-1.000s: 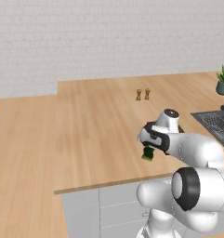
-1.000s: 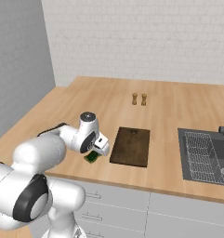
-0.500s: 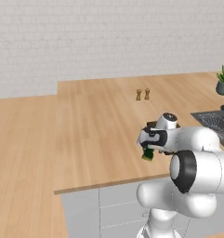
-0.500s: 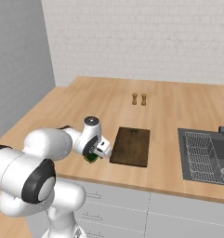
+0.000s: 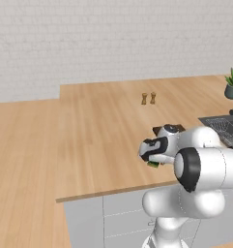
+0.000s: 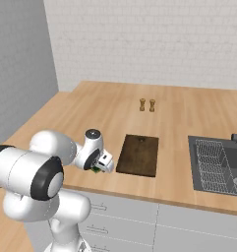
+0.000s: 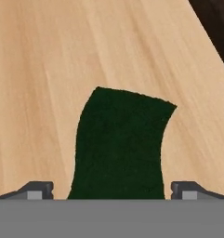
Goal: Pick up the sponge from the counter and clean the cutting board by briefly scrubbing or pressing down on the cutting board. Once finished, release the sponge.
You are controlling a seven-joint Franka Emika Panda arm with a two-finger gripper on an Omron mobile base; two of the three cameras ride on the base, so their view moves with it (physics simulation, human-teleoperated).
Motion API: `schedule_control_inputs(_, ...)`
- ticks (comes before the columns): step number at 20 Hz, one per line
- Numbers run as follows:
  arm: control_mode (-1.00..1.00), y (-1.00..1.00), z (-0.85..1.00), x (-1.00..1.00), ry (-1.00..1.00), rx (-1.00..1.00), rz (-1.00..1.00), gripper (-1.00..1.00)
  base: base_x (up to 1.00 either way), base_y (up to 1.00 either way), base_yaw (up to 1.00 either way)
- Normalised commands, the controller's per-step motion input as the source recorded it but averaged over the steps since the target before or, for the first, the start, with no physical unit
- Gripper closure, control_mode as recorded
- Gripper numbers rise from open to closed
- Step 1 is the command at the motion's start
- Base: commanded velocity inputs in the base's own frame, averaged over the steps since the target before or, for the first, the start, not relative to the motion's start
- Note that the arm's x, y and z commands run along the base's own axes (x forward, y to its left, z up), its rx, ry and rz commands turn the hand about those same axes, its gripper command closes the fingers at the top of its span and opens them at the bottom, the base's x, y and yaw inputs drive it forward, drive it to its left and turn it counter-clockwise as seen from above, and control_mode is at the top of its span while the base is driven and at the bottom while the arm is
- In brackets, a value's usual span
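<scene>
My two-finger gripper (image 6: pixel 97 168) was low over the wide light wood-plank counter (image 5: pixel 94 131), near its front edge, with my white arm folded down close above it. Between its fingers sat the small rectangular sponge, dark green with a yellow-green layer (image 7: pixel 120 144). In the hand view the sponge's dark green face rose from between the two dark fingertips (image 7: pixel 38 190), one on each side of it, but I could not tell whether they were pressing on it or only standing beside it. In that view I also could not tell whether the sponge rested on the wood or hung just above it.

The flat, thin, dark brown rectangular cutting board (image 6: pixel 138 154) lay on the counter just beside the sponge, on the side toward the dark wire rack (image 6: pixel 214 165); the two did not touch. A corner of the board showed at the top right of the hand view (image 7: pixel 216 24). Two small brown shakers (image 6: pixel 147 105) stood together well beyond the board's far end, toward the white brick wall (image 6: pixel 149 39). A small potted plant (image 5: pixel 232 85) stood farther off past the rack.
</scene>
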Motion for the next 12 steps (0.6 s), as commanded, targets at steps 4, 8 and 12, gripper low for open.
schedule_control_inputs(4, -1.0, 0.05, -0.54, 0.0, 0.0, 0.0, 0.01, 1.0, 0.0, 0.0, 0.0)
schedule_control_inputs(8, -1.0, 0.0, -0.68, 0.0, 0.01, 0.0, 0.07, 1.0, 0.0, 0.0, 0.0)
schedule_control_inputs(12, -1.0, 0.0, -0.74, 0.0, 0.01, 0.0, 0.13, 1.0, 0.0, 0.0, 0.0)
